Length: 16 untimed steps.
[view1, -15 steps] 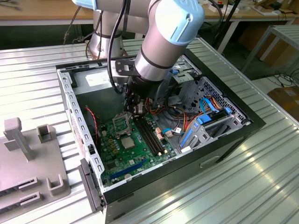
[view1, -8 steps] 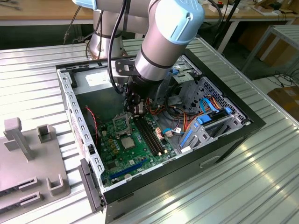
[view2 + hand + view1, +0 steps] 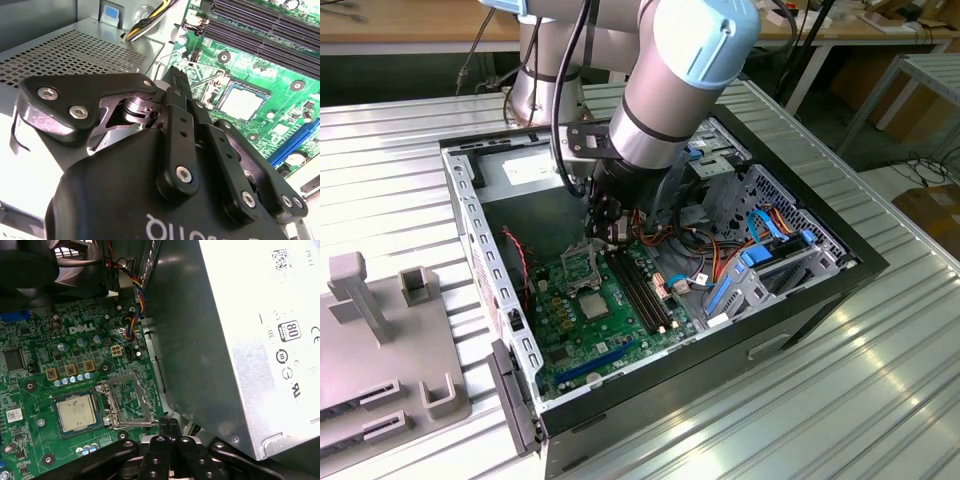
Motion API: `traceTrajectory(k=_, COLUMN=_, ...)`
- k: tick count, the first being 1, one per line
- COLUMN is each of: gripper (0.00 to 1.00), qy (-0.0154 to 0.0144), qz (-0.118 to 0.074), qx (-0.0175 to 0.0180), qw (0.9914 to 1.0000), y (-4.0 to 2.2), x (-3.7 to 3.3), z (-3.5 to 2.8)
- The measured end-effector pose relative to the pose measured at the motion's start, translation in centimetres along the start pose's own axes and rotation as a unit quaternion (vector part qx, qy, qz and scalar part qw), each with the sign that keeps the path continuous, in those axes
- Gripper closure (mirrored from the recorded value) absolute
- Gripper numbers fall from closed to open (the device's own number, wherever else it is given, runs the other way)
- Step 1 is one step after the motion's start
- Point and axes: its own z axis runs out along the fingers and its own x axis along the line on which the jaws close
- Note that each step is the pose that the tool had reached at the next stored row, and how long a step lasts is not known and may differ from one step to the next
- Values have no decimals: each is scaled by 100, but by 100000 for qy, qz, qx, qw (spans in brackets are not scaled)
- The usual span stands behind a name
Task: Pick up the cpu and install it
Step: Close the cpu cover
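Ribbed metal surface [image 3: 880,400] carries an open computer case [image 3: 720,342]; the cpu [image 3: 76,411] lies socketed on the green motherboard [image 3: 558,335], the gripper [image 3: 176,75] beside the opened socket frame [image 3: 131,424], jaws clenched together.

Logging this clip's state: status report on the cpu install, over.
Gripper jaws shut, nothing seen held, at the open socket frame. Cpu lying in the socket, uncovered. Power supply casing close beside gripper.

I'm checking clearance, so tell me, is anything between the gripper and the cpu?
Yes: in the first wrist view the open frame lies between the gripper and the cpu. The cpu's top itself is uncovered.
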Motion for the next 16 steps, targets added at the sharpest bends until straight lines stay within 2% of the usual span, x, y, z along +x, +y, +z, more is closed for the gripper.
traceTrajectory(k=4, gripper=89, qy=46, qz=-95, qx=-21, qw=100000, y=0, x=0, z=-3)
traceTrajectory(k=8, gripper=89, qy=221, qz=-198, qx=-5, qw=100000, y=1, x=6, z=-4)
traceTrajectory(k=16, gripper=89, qy=1623, qz=-226, qx=299, qw=99986, y=-1, x=15, z=-6)
